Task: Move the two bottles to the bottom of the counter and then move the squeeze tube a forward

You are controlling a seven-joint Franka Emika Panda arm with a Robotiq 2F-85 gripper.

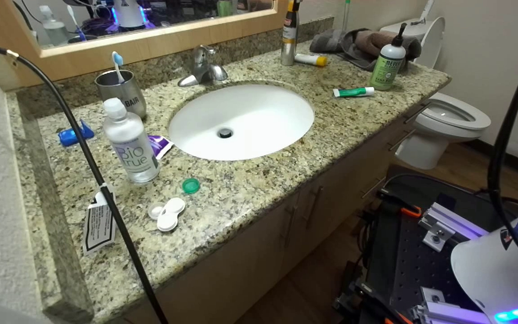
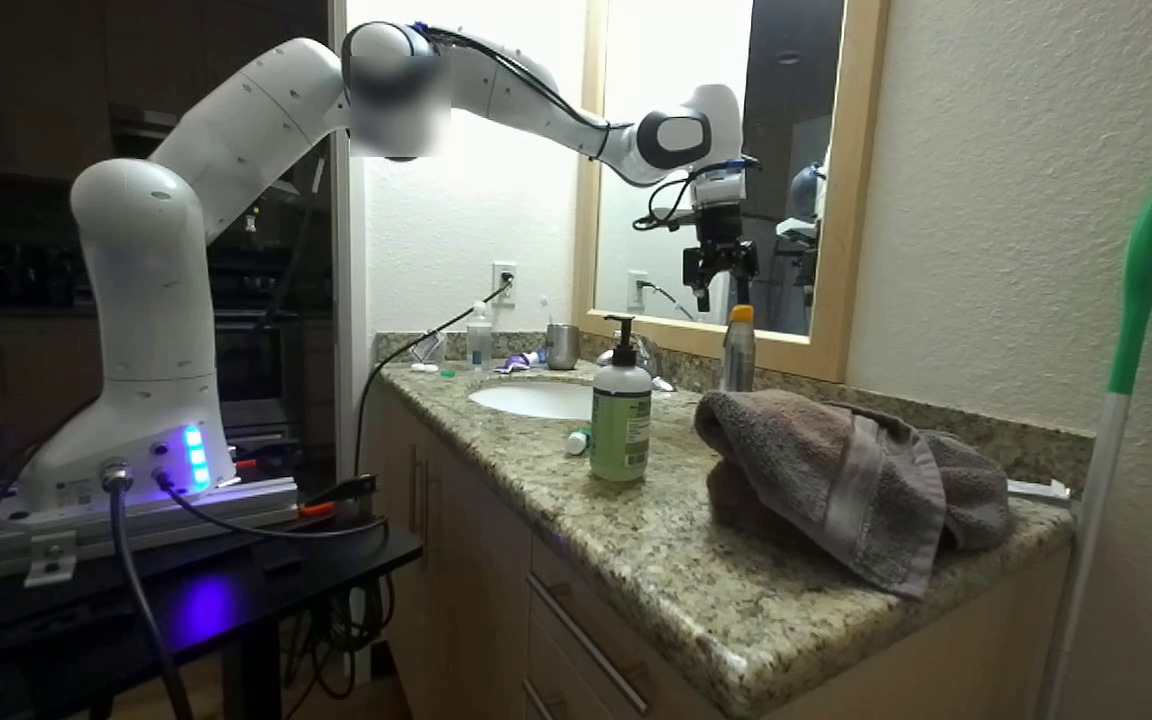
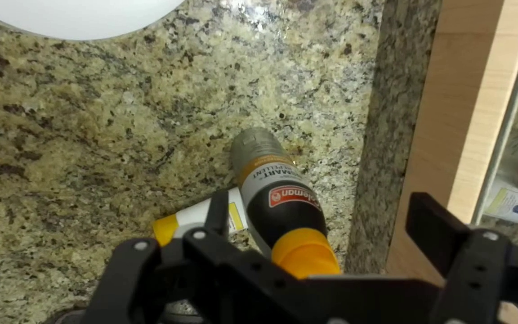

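Observation:
The slim dark bottle with an orange cap point(image 1: 289, 36) stands upright at the back of the granite counter point(image 1: 241, 189), between sink and towel. It also shows in the wrist view point(image 3: 281, 193). My gripper point(image 2: 723, 297) is open and empty just above its cap; in the wrist view the spread fingers point(image 3: 322, 216) lie either side of the bottle's image. A white tube with a yellow cap point(image 1: 311, 60) lies beside the bottle. A green-and-white squeeze tube point(image 1: 353, 92) lies near a green pump bottle point(image 1: 387, 67) with a black pump. No green-topped whitish bottle shows.
A grey-brown towel point(image 2: 826, 460) is heaped at the counter's end. The wood mirror frame point(image 3: 457, 135) and backsplash run close behind the bottle. The white sink point(image 1: 241, 126) and faucet point(image 1: 205, 67) lie beside it. A clear bottle point(image 1: 131, 148) and metal cup point(image 1: 126, 94) stand beyond the sink.

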